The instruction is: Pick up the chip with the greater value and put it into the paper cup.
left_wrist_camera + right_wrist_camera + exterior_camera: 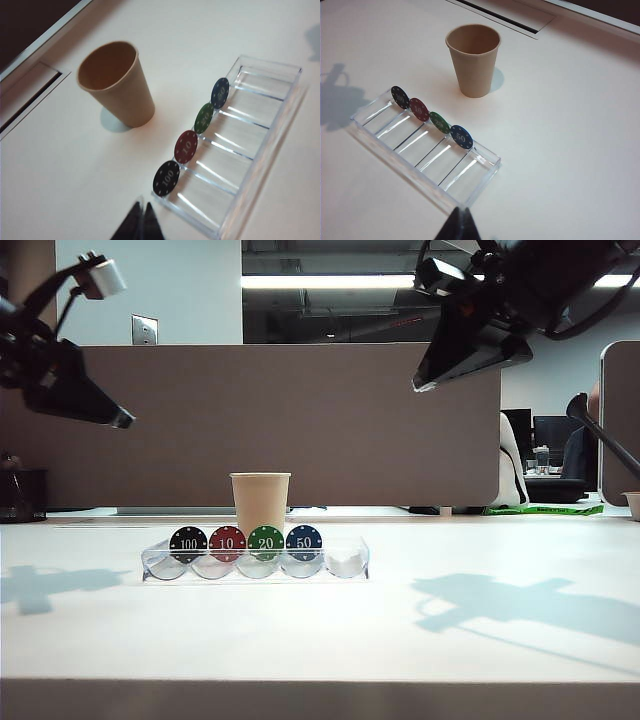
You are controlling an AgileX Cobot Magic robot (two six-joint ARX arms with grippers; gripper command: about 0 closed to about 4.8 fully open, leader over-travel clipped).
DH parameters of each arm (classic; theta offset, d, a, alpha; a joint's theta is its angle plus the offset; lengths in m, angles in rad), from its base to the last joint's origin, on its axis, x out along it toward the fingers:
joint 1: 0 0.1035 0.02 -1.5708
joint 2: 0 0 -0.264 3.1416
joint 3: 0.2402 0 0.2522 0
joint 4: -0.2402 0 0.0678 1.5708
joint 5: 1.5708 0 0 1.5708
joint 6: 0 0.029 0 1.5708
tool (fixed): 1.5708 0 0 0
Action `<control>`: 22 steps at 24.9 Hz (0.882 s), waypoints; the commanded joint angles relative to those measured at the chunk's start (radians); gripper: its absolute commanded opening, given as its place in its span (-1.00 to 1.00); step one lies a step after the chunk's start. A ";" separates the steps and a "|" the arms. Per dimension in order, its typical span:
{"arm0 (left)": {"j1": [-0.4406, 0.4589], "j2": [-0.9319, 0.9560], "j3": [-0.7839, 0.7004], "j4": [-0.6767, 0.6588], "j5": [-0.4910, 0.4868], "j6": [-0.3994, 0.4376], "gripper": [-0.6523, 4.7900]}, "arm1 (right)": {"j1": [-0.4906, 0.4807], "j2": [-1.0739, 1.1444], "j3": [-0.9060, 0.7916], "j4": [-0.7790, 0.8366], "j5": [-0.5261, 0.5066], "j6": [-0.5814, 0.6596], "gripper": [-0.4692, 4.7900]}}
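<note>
A brown partition (300, 420) stands behind the white table (320, 630), ceiling strip lights (330, 281) glowing beyond it.

Black "100" chip (188, 543) stood on edge, w/ white edge dots. Beige paper cup (260, 502) stood upright, empty, at chip's 1 o'clock.

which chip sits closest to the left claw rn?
The black 100 chip, at the rack's end; the left claw hangs shut beside it. Red, green and blue sit farther along.

i see four chips upright in the tray (352, 562) — 100 chip (188, 543) leftmost — cup (260, 502) just behind.
</note>
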 commanded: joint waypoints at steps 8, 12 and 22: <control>0.024 0.252 0.298 -0.227 0.121 0.210 -0.78 | 0.002 0.000 0.002 0.015 0.001 0.000 -0.83; 0.022 0.344 0.393 -0.352 0.170 0.260 -0.78 | 0.002 0.000 0.002 -0.005 0.001 0.000 -0.83; 0.007 0.378 0.394 -0.393 0.117 0.337 -0.03 | 0.002 0.001 0.002 -0.013 0.001 0.000 -0.83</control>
